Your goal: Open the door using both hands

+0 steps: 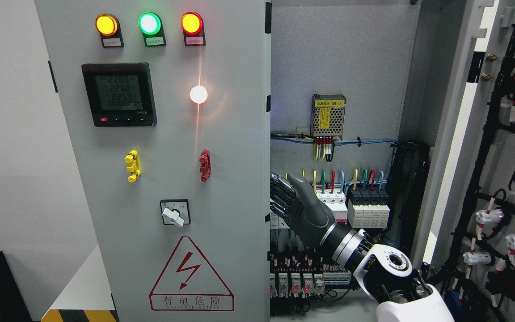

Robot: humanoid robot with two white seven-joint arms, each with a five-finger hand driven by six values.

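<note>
While the grey metal left door point(168, 179) of the electrical cabinet stands shut, filling the middle of the head view, the right door point(499, 170) is swung wide open at far right, its inner face w/ black cable looms and white connectors showing. The right hand point(291, 203), dark grey w/ black jointed fingers, reaches up from bottom right on a white and silver arm; its fingers curl round the right edge of the shut left door, fingertips hidden behind it, thumb pointing up. Behind the hand, inside the cabinet: rows of white and black circuit breakers point(351, 205) w/ coloured wires. On the left door: amber, green & red lamps point(149, 23), a black digital meter point(119, 94), a red triangle warning sign point(190, 277)
</note>
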